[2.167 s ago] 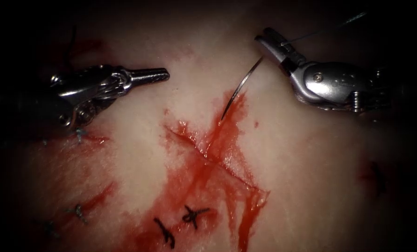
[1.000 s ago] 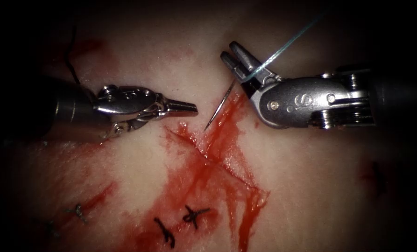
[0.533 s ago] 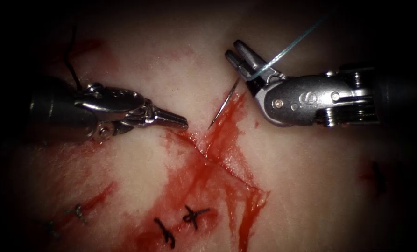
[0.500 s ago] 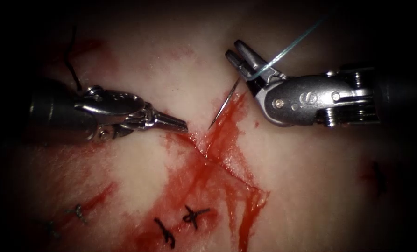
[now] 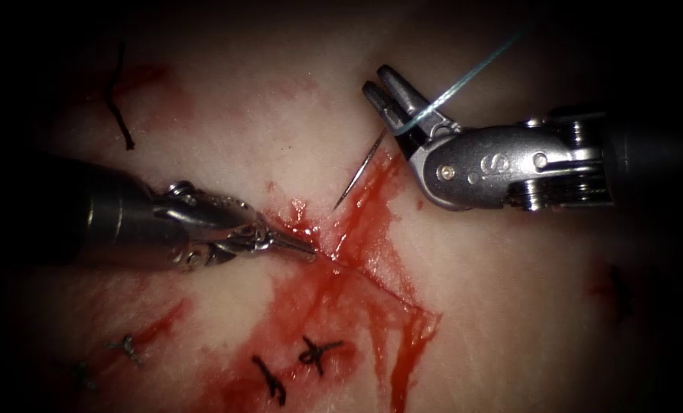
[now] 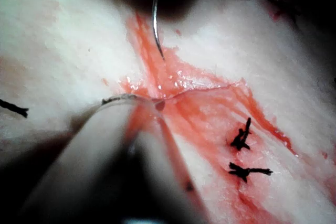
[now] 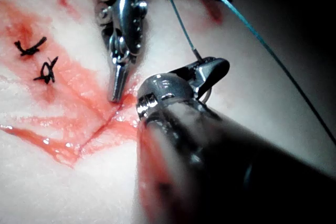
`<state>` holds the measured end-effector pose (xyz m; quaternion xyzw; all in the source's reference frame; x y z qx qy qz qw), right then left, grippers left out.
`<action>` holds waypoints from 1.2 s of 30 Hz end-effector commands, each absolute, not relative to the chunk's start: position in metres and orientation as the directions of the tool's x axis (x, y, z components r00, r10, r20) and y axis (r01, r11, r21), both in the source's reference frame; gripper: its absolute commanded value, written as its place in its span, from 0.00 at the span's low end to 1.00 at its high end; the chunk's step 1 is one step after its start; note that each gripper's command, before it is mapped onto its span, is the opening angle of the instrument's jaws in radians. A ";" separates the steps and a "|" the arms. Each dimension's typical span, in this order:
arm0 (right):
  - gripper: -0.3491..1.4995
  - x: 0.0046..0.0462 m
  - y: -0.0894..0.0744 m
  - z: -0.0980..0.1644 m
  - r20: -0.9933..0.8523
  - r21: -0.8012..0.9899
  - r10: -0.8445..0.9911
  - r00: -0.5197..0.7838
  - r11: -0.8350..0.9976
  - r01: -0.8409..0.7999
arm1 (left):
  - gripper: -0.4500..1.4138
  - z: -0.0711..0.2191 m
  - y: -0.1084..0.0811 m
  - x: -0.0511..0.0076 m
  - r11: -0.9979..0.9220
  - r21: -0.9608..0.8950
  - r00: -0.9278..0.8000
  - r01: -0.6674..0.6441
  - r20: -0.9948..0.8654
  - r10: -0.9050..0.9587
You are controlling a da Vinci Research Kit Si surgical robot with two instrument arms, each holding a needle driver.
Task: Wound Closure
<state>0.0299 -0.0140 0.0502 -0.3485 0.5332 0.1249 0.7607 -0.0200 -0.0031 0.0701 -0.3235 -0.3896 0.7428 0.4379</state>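
Observation:
The tissue (image 5: 509,306) has a slanting cut (image 5: 368,277) wet with red fluid (image 5: 333,306). My right tool (image 5: 375,79) is shut on the curved needle (image 5: 360,168) near its thread end. The needle is free of the tissue, its point hovering just above the cut's upper end, on the right side. Teal thread (image 5: 471,65) runs from the jaws up and to the right. My left tool (image 5: 310,252) is shut with nothing in it, its tip resting on the tissue at the cut's upper end. The left wrist view has the needle (image 6: 155,24) above the cut (image 6: 199,87). The right wrist view has the left tool (image 7: 116,90) and the right tool (image 7: 210,72).
Two dark tied stitches (image 5: 318,353) (image 5: 271,380) lie below the cut on its left side. More stitches (image 5: 127,348) sit at the far lower left. A loose dark end of thread (image 5: 115,99) lies on the tissue at the upper left.
My left tool has moved down and right, from above the tissue to the cut's upper end, staying shut. My right tool came in leftward with the needle, then held nearly still.

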 end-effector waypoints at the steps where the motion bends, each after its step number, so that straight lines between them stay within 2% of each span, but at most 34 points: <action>1: 0.00 0.0310 -0.014 0.050 -0.893 -0.417 -0.220 0.393 0.736 -0.534 | 0.00 0.071 -0.003 -0.0204 -0.313 -0.858 -0.413 -0.407 -0.133 0.901; 12: 0.00 0.0321 -0.016 0.051 -0.829 -0.534 -0.364 0.423 0.740 -0.410 | 0.00 0.071 -0.004 -0.0197 -0.337 -0.825 -0.444 -0.453 -0.119 0.888; 36: 0.00 0.0340 -0.017 0.052 -0.740 -0.661 -0.496 0.454 0.662 -0.353 | 0.00 0.071 -0.004 -0.0194 -0.356 -0.800 -0.466 -0.483 -0.110 0.878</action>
